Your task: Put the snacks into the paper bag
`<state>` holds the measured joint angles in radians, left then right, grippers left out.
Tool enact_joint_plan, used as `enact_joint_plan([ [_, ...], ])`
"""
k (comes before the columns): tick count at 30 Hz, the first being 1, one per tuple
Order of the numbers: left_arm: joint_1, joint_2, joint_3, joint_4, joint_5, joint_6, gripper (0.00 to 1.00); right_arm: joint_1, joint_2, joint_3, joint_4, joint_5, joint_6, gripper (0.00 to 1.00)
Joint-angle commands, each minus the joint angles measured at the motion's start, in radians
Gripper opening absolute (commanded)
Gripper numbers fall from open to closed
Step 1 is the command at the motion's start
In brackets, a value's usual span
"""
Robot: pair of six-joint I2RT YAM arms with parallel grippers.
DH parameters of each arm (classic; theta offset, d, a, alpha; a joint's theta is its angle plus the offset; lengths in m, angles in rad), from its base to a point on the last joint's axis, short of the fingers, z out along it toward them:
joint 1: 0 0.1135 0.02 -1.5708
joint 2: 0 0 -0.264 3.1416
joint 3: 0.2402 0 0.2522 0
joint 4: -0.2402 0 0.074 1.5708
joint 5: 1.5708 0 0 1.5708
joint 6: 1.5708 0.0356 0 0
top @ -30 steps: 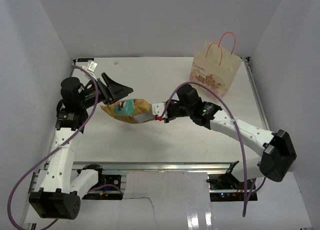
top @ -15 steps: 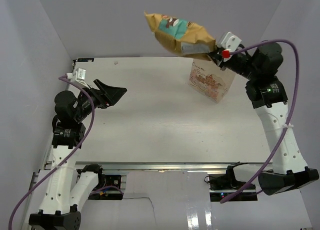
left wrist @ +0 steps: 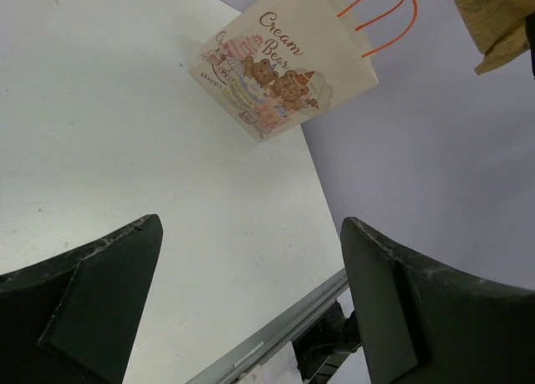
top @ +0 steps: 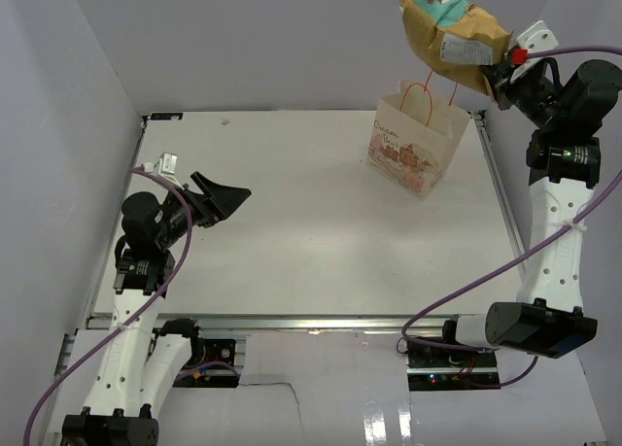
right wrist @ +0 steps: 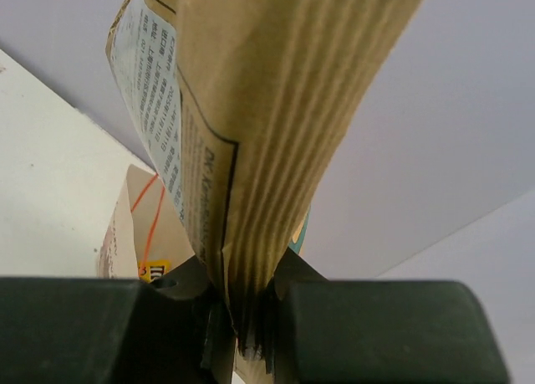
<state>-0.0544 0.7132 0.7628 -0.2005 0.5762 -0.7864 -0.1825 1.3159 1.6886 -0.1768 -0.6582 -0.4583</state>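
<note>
My right gripper (top: 498, 65) is shut on the crimped end of the large yellow-orange chip bag (top: 449, 30) and holds it high, above the paper bag (top: 416, 143). In the right wrist view the chip bag (right wrist: 251, 133) fills the middle, pinched between the jaws, with the paper bag's open top (right wrist: 134, 233) and a yellow packet (right wrist: 155, 269) inside it below. The cream paper bag with orange handles stands at the table's far right; it also shows in the left wrist view (left wrist: 280, 70). My left gripper (top: 228, 195) is open and empty over the left of the table. Apart from the yellow packet, no other snacks show.
White table (top: 292, 223) with a metal rail (top: 292, 322) along its near edge. Grey walls close in on the left, back and right. Purple cables hang from both arms.
My right arm has carried the chip bag from the table's middle up and to the right, over the paper bag. My left arm has drawn back a little, still open.
</note>
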Motion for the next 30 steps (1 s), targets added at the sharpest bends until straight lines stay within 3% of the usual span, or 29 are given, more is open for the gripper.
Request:
enact_joint_plan([
  [1, 0.004, -0.015, -0.026, 0.035, 0.02, -0.008, 0.98, -0.035, -0.017, 0.014, 0.099, -0.076, 0.066, 0.08],
  [12, 0.002, -0.011, -0.048, 0.052, 0.034, -0.011, 0.98, -0.084, -0.052, -0.098, 0.089, -0.118, 0.124, 0.08],
  [30, 0.002, -0.006, -0.065, 0.067, 0.045, -0.014, 0.98, -0.146, -0.073, -0.121, 0.056, -0.124, 0.152, 0.08],
])
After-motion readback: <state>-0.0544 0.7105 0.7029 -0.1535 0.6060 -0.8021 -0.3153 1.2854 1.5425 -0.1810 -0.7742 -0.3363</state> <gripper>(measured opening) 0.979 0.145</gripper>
